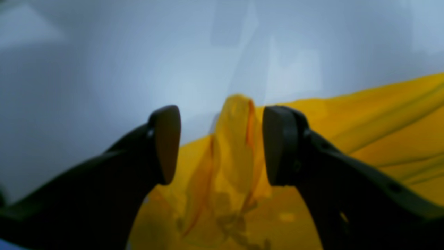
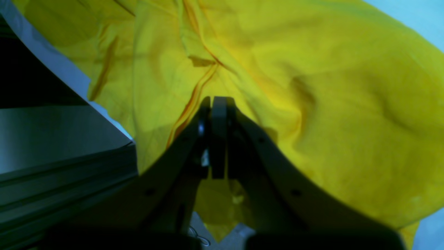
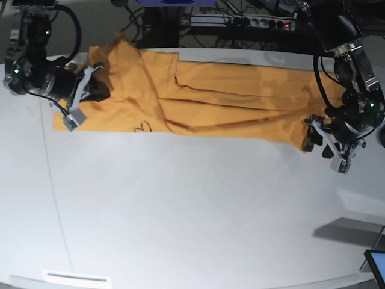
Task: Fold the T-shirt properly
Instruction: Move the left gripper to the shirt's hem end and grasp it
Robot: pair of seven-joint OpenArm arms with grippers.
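The orange-yellow T-shirt (image 3: 228, 96) lies spread in a long band across the far part of the white table (image 3: 192, 211), with its small dark heart mark (image 3: 142, 126) near the front edge. My right gripper (image 3: 96, 90) is at the shirt's left end. In the right wrist view the right gripper (image 2: 215, 104) is shut with no cloth pinched in it. My left gripper (image 3: 313, 137) is at the shirt's right end. In the left wrist view the left gripper (image 1: 222, 146) is open around a raised fold of the shirt (image 1: 236, 139).
Cables and a power strip (image 3: 258, 21) run behind the table's far edge. A screen corner (image 3: 376, 265) shows at the front right. A white label strip (image 3: 75, 278) lies near the front left edge. The table's edge and a dark frame (image 2: 52, 166) are close to my right gripper.
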